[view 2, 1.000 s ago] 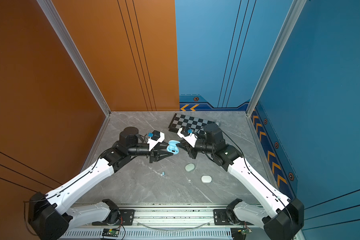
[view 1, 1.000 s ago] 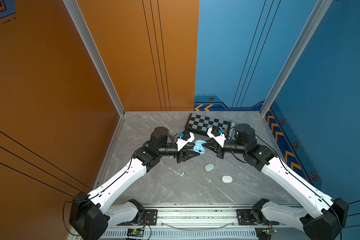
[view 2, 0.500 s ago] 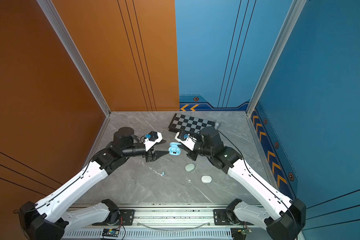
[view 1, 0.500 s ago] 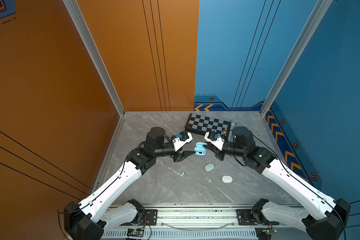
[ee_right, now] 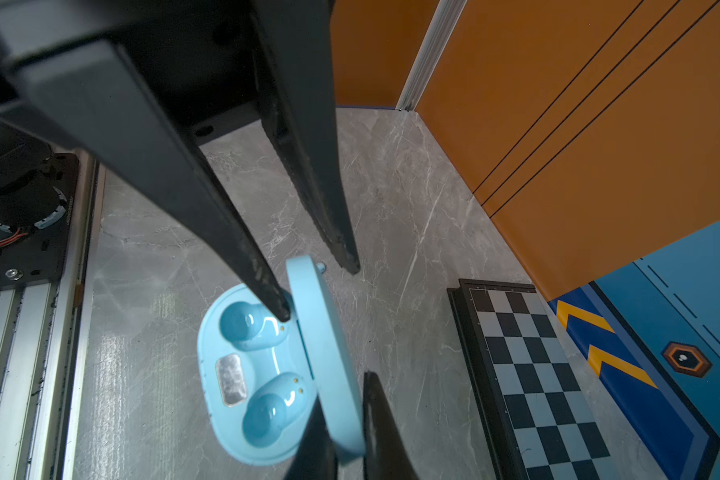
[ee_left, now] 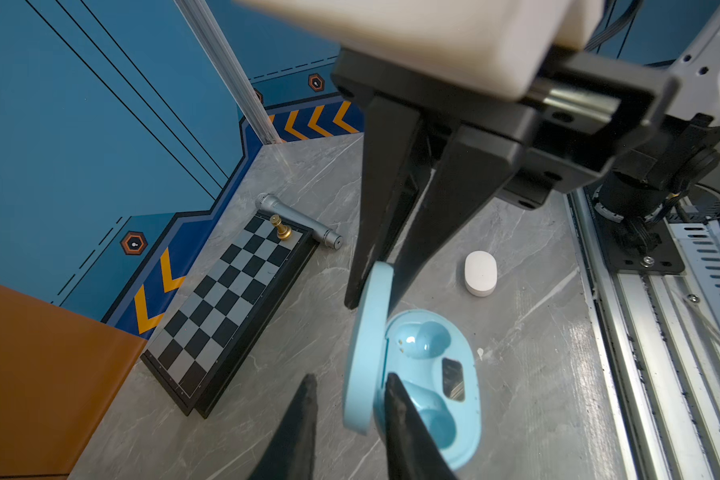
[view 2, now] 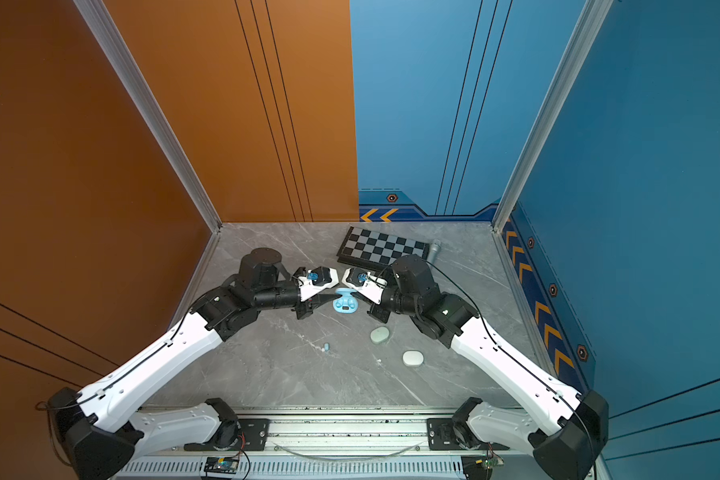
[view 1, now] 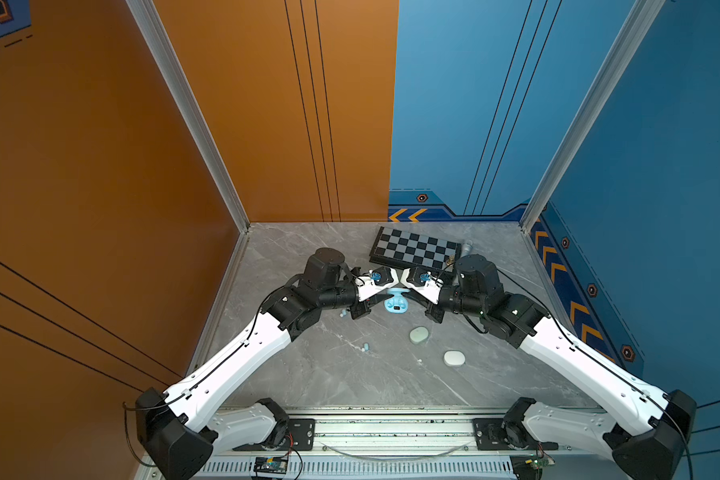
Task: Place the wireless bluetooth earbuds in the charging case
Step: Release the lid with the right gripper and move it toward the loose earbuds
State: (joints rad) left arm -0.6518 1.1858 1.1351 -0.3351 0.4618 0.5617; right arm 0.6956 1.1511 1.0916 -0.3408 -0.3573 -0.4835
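The light blue charging case (view 1: 396, 302) (view 2: 344, 302) is at the table's middle, open, with both wells empty (ee_right: 250, 365). My right gripper (ee_right: 346, 386) (view 1: 410, 294) is shut on its upright lid (ee_right: 329, 332). My left gripper (ee_left: 350, 384) (view 1: 381, 297) is open and straddles the same lid (ee_left: 366, 345): one finger is between lid and base, the other stands apart outside. Earbuds lie loose on the table: a light blue one (view 1: 342, 312) by the left gripper, a pair (view 1: 365, 347) (view 2: 326, 347) nearer the front, and a tiny white one (view 1: 419, 360).
A pale green case (view 1: 419, 335) and a white case (view 1: 454, 358) (ee_left: 480, 273) lie shut, front right of the blue one. A chessboard (view 1: 414, 249) (ee_left: 229, 307) with a gold chess piece (ee_left: 281, 227) and a microphone (ee_left: 296, 220) lie at the back right. Walls enclose three sides.
My left gripper drew back from the case, then came back to the lid with narrower jaws. The right gripper kept hold of the lid and the case shifted slightly.
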